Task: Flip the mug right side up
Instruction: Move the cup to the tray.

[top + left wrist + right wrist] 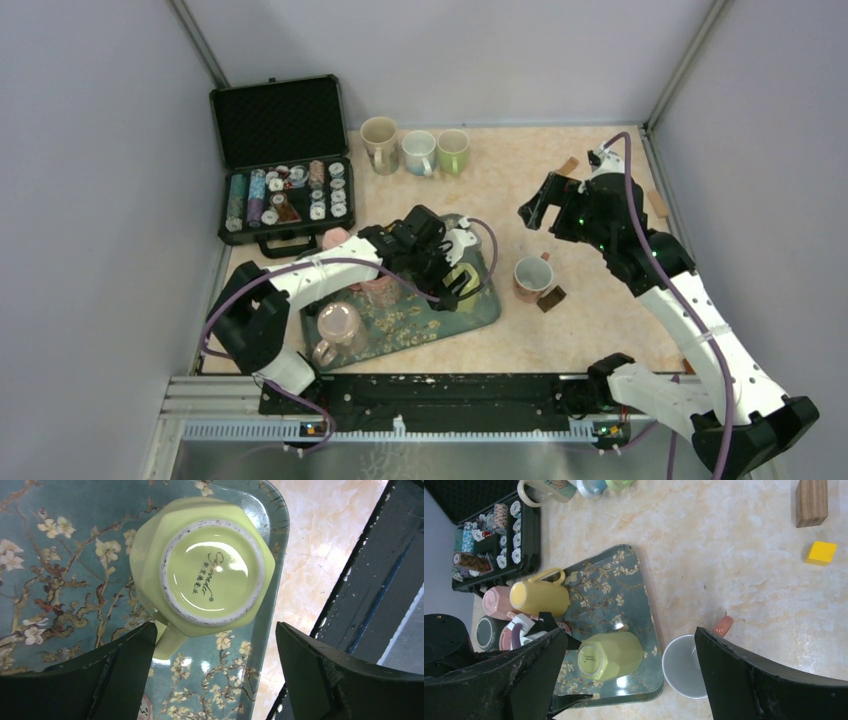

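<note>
A lime-green mug (210,570) stands upside down at the right end of the floral teal tray (60,555), base up and handle toward my left finger. In the top view it (466,279) peeks out between the fingers. My left gripper (215,642) is open just above it, empty, with the fingers on either side of the handle end. The mug also shows in the right wrist view (609,655). My right gripper (533,212) is open and empty, held high over the table right of the tray.
The tray (480,312) also holds an upside-down pink mug (338,322) and an upside-down yellow mug (539,596). A salmon mug (530,276) stands upright right of the tray. Three mugs (417,150) and an open chip case (283,165) are at the back. Small blocks (821,552) lie far right.
</note>
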Action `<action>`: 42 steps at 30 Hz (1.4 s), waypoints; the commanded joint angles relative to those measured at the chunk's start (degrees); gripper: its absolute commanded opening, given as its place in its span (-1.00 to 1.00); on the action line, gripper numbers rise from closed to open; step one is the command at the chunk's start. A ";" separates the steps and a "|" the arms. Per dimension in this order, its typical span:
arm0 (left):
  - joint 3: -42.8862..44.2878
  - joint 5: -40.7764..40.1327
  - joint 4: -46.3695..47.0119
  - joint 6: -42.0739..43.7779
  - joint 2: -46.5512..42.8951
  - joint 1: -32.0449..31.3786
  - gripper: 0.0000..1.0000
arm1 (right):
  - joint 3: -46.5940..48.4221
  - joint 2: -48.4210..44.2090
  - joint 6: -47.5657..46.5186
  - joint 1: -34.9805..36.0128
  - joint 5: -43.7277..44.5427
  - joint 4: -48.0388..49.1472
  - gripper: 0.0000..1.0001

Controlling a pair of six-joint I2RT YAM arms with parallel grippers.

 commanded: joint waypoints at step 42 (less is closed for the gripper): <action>-2.08 -30.66 13.36 -27.64 -2.12 -4.14 -0.80 | -3.42 -0.58 -0.11 0.55 -0.59 5.59 0.98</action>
